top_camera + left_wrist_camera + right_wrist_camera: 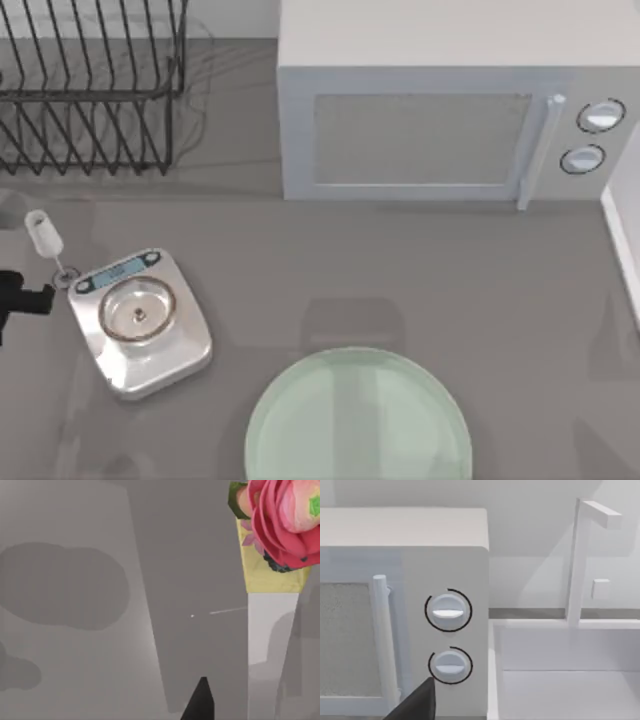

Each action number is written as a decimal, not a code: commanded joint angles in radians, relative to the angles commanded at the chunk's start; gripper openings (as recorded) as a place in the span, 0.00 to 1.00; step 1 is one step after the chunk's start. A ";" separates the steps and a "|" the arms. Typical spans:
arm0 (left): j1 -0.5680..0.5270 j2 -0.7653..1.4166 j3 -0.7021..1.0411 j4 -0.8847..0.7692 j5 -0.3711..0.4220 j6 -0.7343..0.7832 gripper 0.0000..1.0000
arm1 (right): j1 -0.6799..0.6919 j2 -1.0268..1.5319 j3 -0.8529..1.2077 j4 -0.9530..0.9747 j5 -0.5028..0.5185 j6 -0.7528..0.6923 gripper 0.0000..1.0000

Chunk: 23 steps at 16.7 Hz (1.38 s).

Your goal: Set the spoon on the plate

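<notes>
The white whisk (45, 240) lies on the grey table at the far left, just behind the silver scale, with its handle toward the back. The pale mint-green plate (358, 420) sits at the front centre, partly cut by the front edge of the top view. My left gripper (28, 297) is at the table's left edge, a little in front of the whisk and left of the scale. A dark part of my right gripper (417, 705) shows in the right wrist view, facing the microwave's knobs.
A silver kitchen scale (140, 320) stands between whisk and plate. A black wire dish rack (90, 90) is at the back left, and a white microwave (450, 110) at the back centre-right. A pink flower (282, 515) appears in the left wrist view.
</notes>
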 joint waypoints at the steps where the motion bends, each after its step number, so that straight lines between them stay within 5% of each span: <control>1: -0.052 0.031 0.026 0.000 0.000 0.022 0.00 | 0.000 0.000 0.000 0.000 0.000 0.000 1.00; 10: -0.796 0.361 0.293 0.030 0.012 0.292 0.00 | 0.000 0.000 0.000 0.000 0.000 0.000 1.00; 13: -0.965 0.429 0.357 0.055 0.012 0.362 0.00 | 0.000 0.000 0.000 0.000 0.000 0.000 1.00; 23: -1.046 0.453 0.381 0.080 0.016 0.403 0.00 | 0.000 0.000 0.000 0.000 0.000 0.000 1.00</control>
